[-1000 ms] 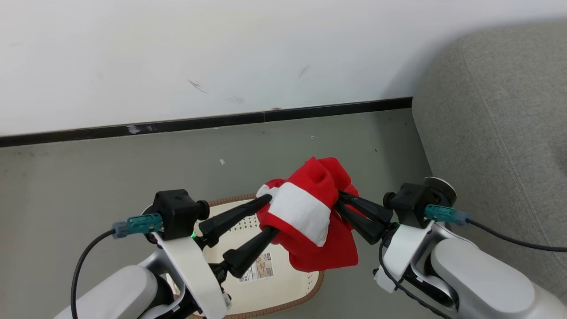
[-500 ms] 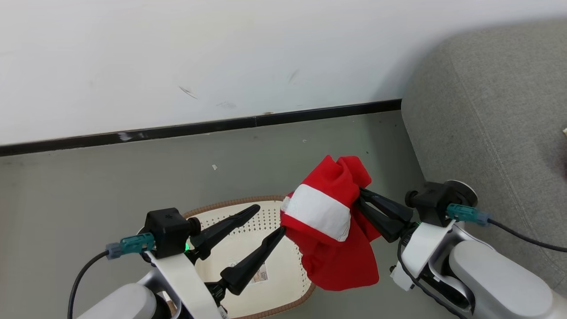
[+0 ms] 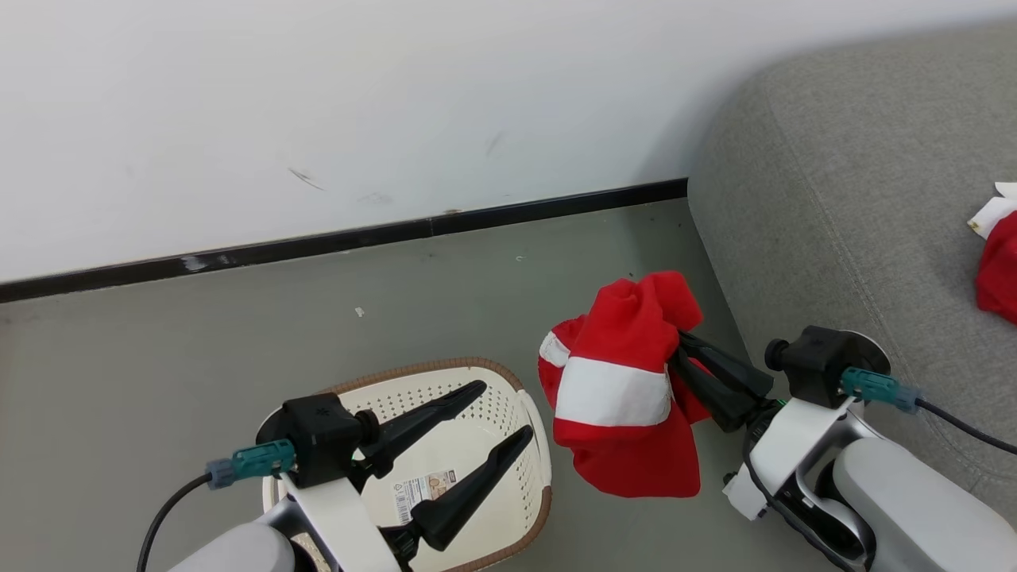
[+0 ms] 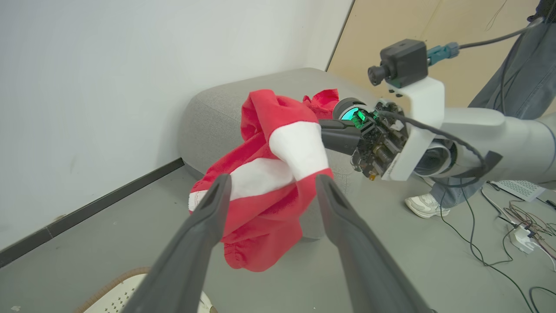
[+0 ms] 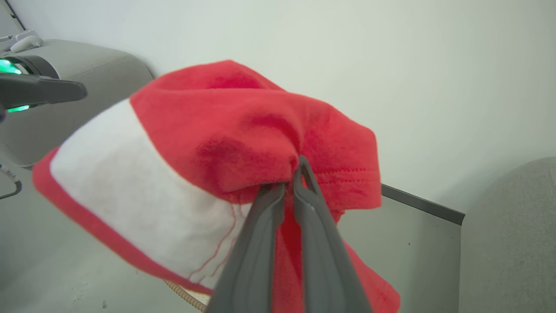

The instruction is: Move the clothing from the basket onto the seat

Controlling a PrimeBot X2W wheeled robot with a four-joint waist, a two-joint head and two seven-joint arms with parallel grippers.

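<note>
Your right tool [image 3: 682, 349] is clamped on the red garment [image 3: 616, 389], which hangs clear of the basket [image 3: 429, 367], just beside its rim on the seat [image 3: 834, 199] side, probably so it can cross unsnagged. Your left tool [image 3: 504, 409], fingers apart and empty, hovers over the basket.

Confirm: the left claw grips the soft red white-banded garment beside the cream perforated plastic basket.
Not the left: the right claw grips the soft red white-banded garment, beside the cream perforated plastic basket. The left claw stands open, apart from it. The head view shows this.
</note>
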